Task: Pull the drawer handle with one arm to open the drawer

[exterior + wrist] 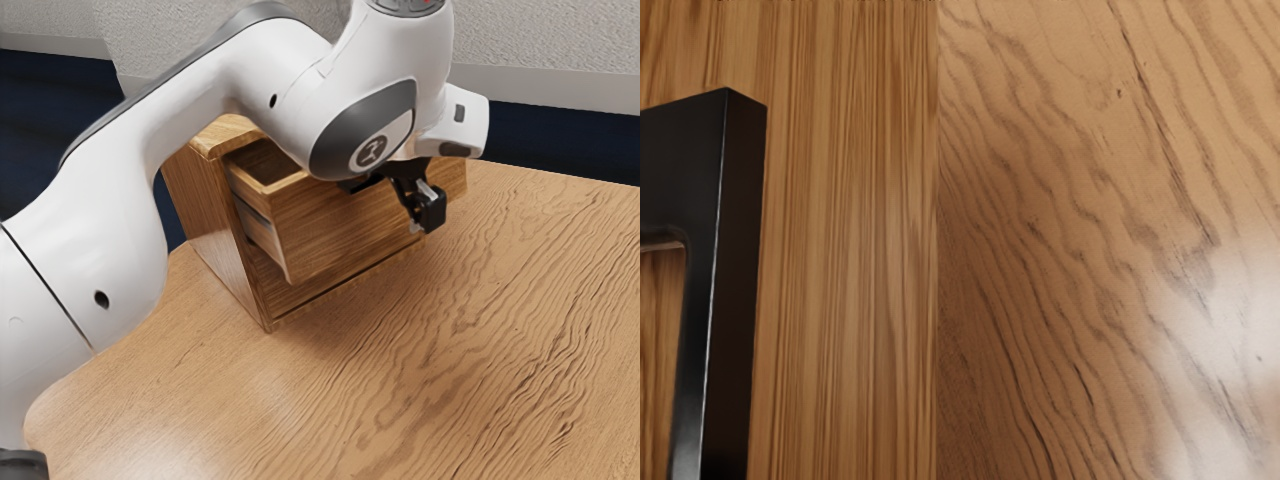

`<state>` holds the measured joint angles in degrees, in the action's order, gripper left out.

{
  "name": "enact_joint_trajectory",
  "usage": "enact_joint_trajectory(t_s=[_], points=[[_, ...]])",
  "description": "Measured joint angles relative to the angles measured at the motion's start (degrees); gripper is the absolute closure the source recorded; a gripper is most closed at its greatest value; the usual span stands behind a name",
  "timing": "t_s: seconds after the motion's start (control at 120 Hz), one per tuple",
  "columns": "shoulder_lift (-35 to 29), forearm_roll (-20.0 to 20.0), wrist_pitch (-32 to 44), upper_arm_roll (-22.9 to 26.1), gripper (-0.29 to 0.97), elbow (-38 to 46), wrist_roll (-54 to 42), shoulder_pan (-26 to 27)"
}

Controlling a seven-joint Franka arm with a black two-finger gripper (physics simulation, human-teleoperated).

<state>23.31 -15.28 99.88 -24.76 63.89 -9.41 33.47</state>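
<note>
Big and white, your arm (110,240) sits closest and bends over the little wooden cabinet (205,205) on the table (460,360). Its top drawer (330,225) sticks out part of the way, and you can see inside it. Your gripper (428,208) hangs right at the drawer's front end. From the hand camera, the black handle (710,280) stands very near, on the drawer's front. You cannot tell if the gripper is pinching the handle or is just beside it. It looks like you are in the middle of the pull. Next, make sure you have the handle. Then pull straight out, away from the cabinet, so the drawer slides and does not jam.
</note>
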Motion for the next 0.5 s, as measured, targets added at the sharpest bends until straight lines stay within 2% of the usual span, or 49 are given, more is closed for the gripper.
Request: enact_joint_trajectory(t_s=[0.5], points=[[0.46,-0.49,-0.02,-1.42,0.01,-0.3,0.9,3.57]])
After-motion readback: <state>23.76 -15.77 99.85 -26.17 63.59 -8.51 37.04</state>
